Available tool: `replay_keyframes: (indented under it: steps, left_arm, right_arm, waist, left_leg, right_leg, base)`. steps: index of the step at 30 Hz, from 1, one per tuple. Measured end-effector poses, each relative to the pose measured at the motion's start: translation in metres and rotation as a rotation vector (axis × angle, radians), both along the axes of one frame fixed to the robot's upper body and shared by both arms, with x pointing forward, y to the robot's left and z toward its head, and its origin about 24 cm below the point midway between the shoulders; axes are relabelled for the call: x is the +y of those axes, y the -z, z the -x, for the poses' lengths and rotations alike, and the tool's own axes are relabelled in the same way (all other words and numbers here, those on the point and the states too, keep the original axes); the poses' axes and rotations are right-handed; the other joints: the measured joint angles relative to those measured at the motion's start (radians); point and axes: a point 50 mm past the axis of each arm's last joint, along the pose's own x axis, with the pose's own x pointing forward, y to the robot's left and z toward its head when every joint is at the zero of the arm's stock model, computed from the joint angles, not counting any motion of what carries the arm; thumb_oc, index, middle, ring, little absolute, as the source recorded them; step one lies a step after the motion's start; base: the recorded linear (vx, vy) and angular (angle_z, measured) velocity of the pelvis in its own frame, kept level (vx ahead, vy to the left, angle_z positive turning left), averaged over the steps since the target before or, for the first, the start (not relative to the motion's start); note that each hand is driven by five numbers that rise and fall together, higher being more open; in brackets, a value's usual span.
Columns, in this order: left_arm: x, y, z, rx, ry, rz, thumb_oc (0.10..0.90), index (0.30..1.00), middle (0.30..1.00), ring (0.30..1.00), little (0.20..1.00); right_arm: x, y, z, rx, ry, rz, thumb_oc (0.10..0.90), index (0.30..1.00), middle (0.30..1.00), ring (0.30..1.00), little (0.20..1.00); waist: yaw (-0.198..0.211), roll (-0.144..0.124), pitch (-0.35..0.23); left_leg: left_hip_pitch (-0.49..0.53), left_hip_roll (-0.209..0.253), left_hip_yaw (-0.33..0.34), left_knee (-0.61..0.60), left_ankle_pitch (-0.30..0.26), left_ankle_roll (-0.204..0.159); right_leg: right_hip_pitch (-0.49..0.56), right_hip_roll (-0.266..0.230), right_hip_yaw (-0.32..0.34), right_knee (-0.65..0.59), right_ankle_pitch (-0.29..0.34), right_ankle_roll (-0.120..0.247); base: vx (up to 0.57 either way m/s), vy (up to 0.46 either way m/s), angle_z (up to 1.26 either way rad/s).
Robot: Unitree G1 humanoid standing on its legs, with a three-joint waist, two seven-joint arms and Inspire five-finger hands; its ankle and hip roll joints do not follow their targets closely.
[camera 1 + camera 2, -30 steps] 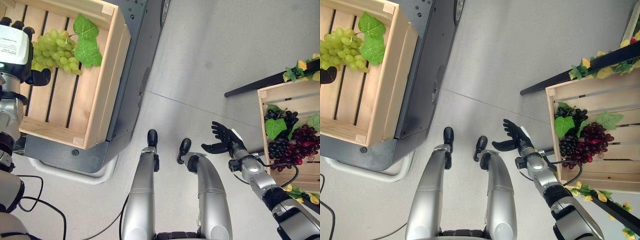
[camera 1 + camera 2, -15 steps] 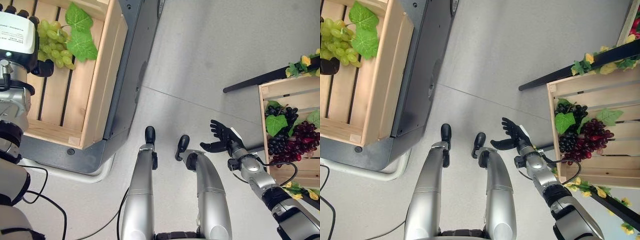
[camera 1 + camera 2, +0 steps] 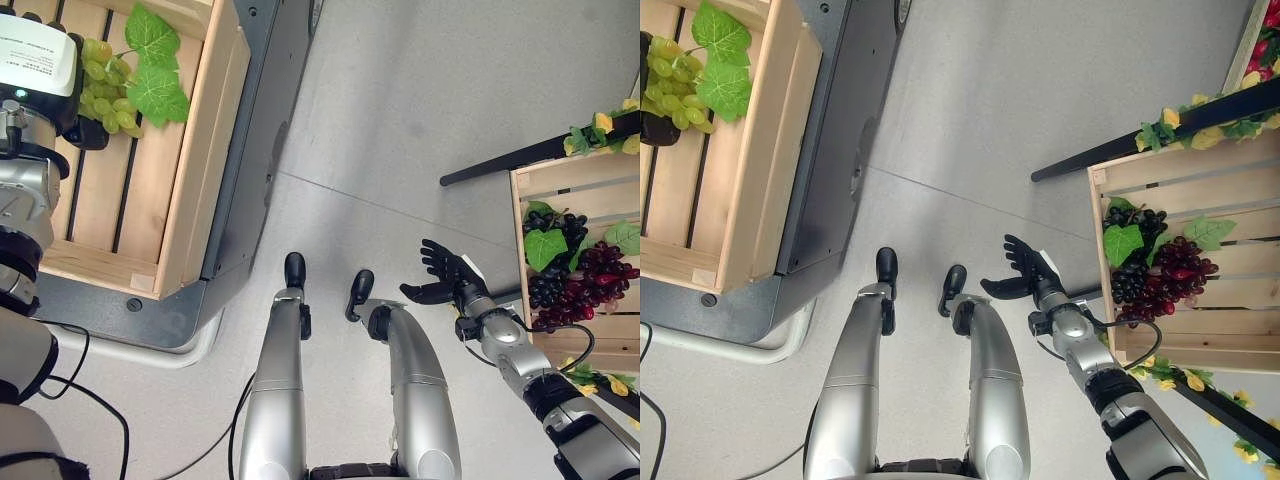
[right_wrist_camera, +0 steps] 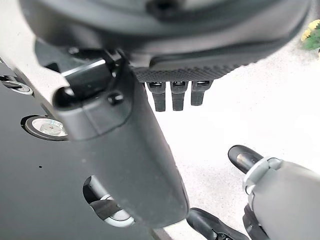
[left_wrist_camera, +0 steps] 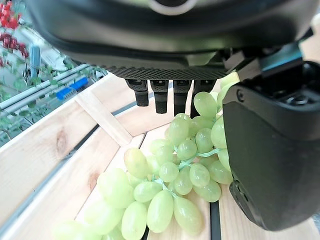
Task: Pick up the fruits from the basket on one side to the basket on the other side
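The bunch of green grapes [image 3: 108, 88] lies on the slatted bottom of the wooden crate [image 3: 205, 150] on the robot's left, with two green leaves [image 3: 152, 68] attached on the side toward the crate's nearer wall. The left hand [image 5: 270, 145] is over this bunch: in the left wrist view its fingers [image 5: 162, 95] reach straight past the far side of the grapes while the thumb stands on the near side, so the bunch sits between them, the thumb touching the grapes; the fingers look extended rather than curled round the fruit, and the grapes rest on the wooden slats. That crate sits on a dark grey platform [image 3: 250, 170] with a pale rounded base edge at its lower corner. Well apart, across the light grey floor [image 3: 400, 120], the right hand [image 3: 445, 278] hangs in the air with palm facing inward, fingers spread and relaxed and holding nothing; the right wrist view shows the same straight fingers [image 4: 172, 95] over the floor. Just beyond this hand, on the robot's right, stands a second wooden crate [image 3: 1160, 175] containing a bunch of dark black grapes [image 3: 1135, 270] and a bunch of red-purple grapes [image 3: 1175, 275] with green leaves, lying side by side and touching. A dark bar [image 3: 1140, 135] trimmed with yellow and green artificial foliage runs past the far side of that crate.
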Motion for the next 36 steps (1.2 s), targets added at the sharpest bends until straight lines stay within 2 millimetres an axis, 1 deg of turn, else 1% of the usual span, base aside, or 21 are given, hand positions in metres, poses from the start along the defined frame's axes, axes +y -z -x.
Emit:
replay_keyframes:
  steps: [2, 3, 4, 7, 12, 16, 17, 18, 19, 21, 23, 25, 29, 31, 35, 36]
  left_arm:
    - [0.001, -0.004, 0.000, 0.015, -0.019, 0.035, 0.800, 0.900, 0.900, 0.900, 0.900]
    - [0.001, -0.006, 0.000, 0.020, -0.026, 0.046, 0.584, 0.575, 0.575, 0.575, 0.575]
    - [0.001, -0.008, 0.000, 0.030, -0.039, 0.059, 0.400, 0.300, 0.300, 0.300, 0.300]
    - [0.003, -0.011, 0.000, 0.034, -0.061, 0.080, 0.400, 0.300, 0.300, 0.300, 0.300]
    - [0.007, -0.008, 0.001, 0.042, -0.084, 0.101, 0.400, 0.300, 0.300, 0.300, 0.300]
    - [0.012, 0.000, 0.003, 0.038, -0.093, 0.149, 0.400, 0.300, 0.300, 0.300, 0.300]
    - [0.015, 0.007, 0.004, 0.037, -0.089, 0.184, 0.400, 0.300, 0.300, 0.300, 0.300]
    - [0.018, 0.019, 0.004, 0.038, -0.085, 0.235, 0.400, 0.300, 0.300, 0.300, 0.300]
    - [0.018, 0.024, 0.004, 0.040, -0.084, 0.258, 0.400, 0.300, 0.300, 0.300, 0.300]
    - [0.022, 0.037, 0.007, 0.016, -0.058, 0.365, 0.400, 0.300, 0.300, 0.300, 0.300]
    - [0.025, 0.045, 0.009, 0.009, -0.035, 0.421, 0.400, 0.300, 0.300, 0.300, 0.300]
    - [0.027, 0.051, 0.011, 0.007, -0.022, 0.459, 0.400, 0.300, 0.300, 0.300, 0.300]
    - [0.029, 0.065, 0.016, -0.038, 0.032, 0.589, 0.400, 0.300, 0.300, 0.300, 0.300]
    - [0.030, 0.067, 0.019, -0.076, 0.053, 0.649, 0.400, 0.300, 0.300, 0.300, 0.300]
    - [0.032, 0.075, 0.024, -0.165, 0.111, 0.817, 0.400, 0.300, 0.300, 0.300, 0.300]
    - [0.032, 0.078, 0.025, -0.211, 0.139, 0.894, 0.400, 0.300, 0.300, 0.300, 0.300]
  right_arm:
    - [0.000, -0.001, -0.001, -0.003, -0.001, 0.000, 0.800, 0.900, 0.900, 0.900, 0.900]
    - [0.000, -0.001, -0.001, -0.004, -0.001, 0.000, 0.800, 0.900, 0.900, 0.900, 0.900]
    - [0.001, -0.002, -0.001, -0.006, -0.002, -0.001, 0.800, 0.900, 0.900, 0.900, 0.900]
    - [0.001, -0.003, -0.002, -0.013, -0.005, -0.004, 0.800, 0.900, 0.900, 0.900, 0.900]
    - [0.001, -0.004, -0.003, -0.012, 0.006, -0.032, 0.800, 0.900, 0.900, 0.900, 0.900]
    - [0.002, -0.004, -0.002, -0.013, 0.004, -0.033, 0.800, 0.900, 0.900, 0.900, 0.900]
    - [0.003, -0.003, -0.002, -0.010, 0.004, -0.036, 0.800, 0.900, 0.900, 0.900, 0.900]
    - [0.003, -0.002, -0.001, -0.006, 0.003, -0.038, 0.800, 0.900, 0.900, 0.900, 0.900]
    - [0.003, -0.001, -0.001, -0.006, 0.002, -0.039, 0.800, 0.900, 0.900, 0.900, 0.900]
    - [0.005, -0.002, 0.000, -0.010, -0.003, -0.044, 0.800, 0.900, 0.900, 0.900, 0.900]
    - [0.008, -0.003, 0.000, -0.015, -0.011, -0.050, 0.800, 0.900, 0.900, 0.900, 0.900]
    - [0.009, -0.002, 0.000, -0.015, -0.013, -0.053, 0.800, 0.900, 0.900, 0.900, 0.900]
    - [0.009, 0.004, 0.006, 0.005, -0.011, -0.060, 0.800, 0.900, 0.900, 0.900, 0.900]
    - [0.009, 0.007, 0.009, 0.014, -0.008, -0.066, 0.800, 0.900, 0.900, 0.900, 0.900]
    - [0.011, 0.022, 0.022, 0.059, -0.002, -0.081, 0.800, 0.900, 0.900, 0.900, 0.900]
    - [0.013, 0.027, 0.028, 0.077, -0.004, -0.088, 0.800, 0.900, 0.900, 0.900, 0.900]
  waist:
    - [0.000, 0.000, 0.000]
    - [0.000, 0.000, 0.000]
    - [-0.001, 0.000, 0.000]
    - [-0.005, 0.000, 0.000]
    - [-0.006, 0.000, 0.000]
    - [-0.008, 0.000, 0.000]
    - [-0.008, 0.000, 0.000]
    - [-0.008, 0.000, 0.000]
    - [-0.007, 0.000, 0.000]
    - [0.000, -0.001, -0.001]
    - [0.006, -0.001, -0.001]
    - [0.010, -0.001, -0.001]
    - [0.019, -0.001, -0.001]
    - [0.023, -0.001, -0.001]
    - [0.030, -0.001, 0.000]
    - [0.031, -0.001, 0.000]
  left_leg:
    - [0.000, 0.000, 0.001, -0.004, 0.000, 0.000]
    - [0.000, 0.000, 0.002, -0.006, 0.001, -0.001]
    - [0.000, -0.001, 0.003, -0.006, 0.001, -0.001]
    - [0.001, -0.001, 0.004, -0.008, 0.002, 0.000]
    - [0.002, -0.002, 0.004, -0.001, 0.004, 0.002]
    - [0.016, -0.004, 0.001, 0.007, 0.004, 0.003]
    - [0.028, -0.005, 0.001, 0.007, 0.003, 0.003]
    - [0.049, -0.005, 0.003, 0.001, 0.002, 0.004]
    - [0.058, -0.005, 0.003, -0.004, 0.002, 0.005]
    - [0.080, -0.005, 0.004, -0.009, 0.000, 0.001]
    - [0.096, -0.006, 0.004, -0.008, 0.000, 0.000]
    - [0.115, -0.005, 0.007, -0.009, -0.001, 0.001]
    - [0.188, -0.001, 0.019, -0.018, -0.006, 0.008]
    - [0.215, -0.003, 0.022, -0.021, -0.008, 0.010]
    - [0.319, -0.002, 0.032, -0.063, -0.006, 0.008]
    - [0.354, -0.004, 0.032, -0.081, -0.004, 0.006]
  right_leg:
    - [-0.002, 0.000, 0.001, -0.002, 0.000, 0.000]
    - [-0.003, 0.000, 0.001, -0.002, 0.000, 0.000]
    - [-0.003, 0.000, 0.001, -0.003, 0.000, 0.000]
    - [-0.003, 0.000, 0.001, -0.004, 0.000, -0.001]
    - [-0.001, 0.000, 0.000, 0.001, -0.001, -0.003]
    - [0.016, -0.003, -0.003, 0.007, -0.001, -0.003]
    - [0.029, -0.003, -0.003, 0.007, -0.001, -0.003]
    - [0.049, -0.005, -0.002, 0.004, -0.001, -0.003]
    - [0.057, -0.005, -0.002, 0.000, -0.001, -0.003]
    - [0.074, -0.006, 0.002, 0.001, -0.001, -0.003]
    - [0.088, -0.004, 0.006, 0.002, -0.002, -0.003]
    - [0.105, -0.003, 0.010, 0.004, -0.002, -0.003]
    - [0.169, -0.004, 0.022, -0.002, -0.005, -0.007]
    - [0.192, -0.001, 0.030, -0.005, -0.006, -0.006]
    - [0.284, 0.005, 0.045, -0.039, -0.002, 0.002]
    - [0.317, 0.007, 0.047, -0.054, -0.001, 0.003]
  base:
    - [0.00, 0.000, 0.00]
    - [0.00, 0.000, 0.00]
    - [0.00, 0.000, 0.00]
    - [0.00, -0.011, 0.00]
    - [0.00, -0.006, 0.00]
    - [0.00, 0.000, 0.00]
    - [0.00, 0.000, 0.00]
    - [0.00, 0.000, 0.00]
    - [0.00, 0.000, 0.00]
    - [0.00, 0.000, 0.00]
    - [0.00, 0.000, 0.00]
    - [0.00, 0.000, -0.04]
    - [0.00, 0.021, -0.07]
    - [0.01, 0.010, -0.10]
    - [0.00, -0.012, -0.06]
    - [0.01, -0.035, 0.00]
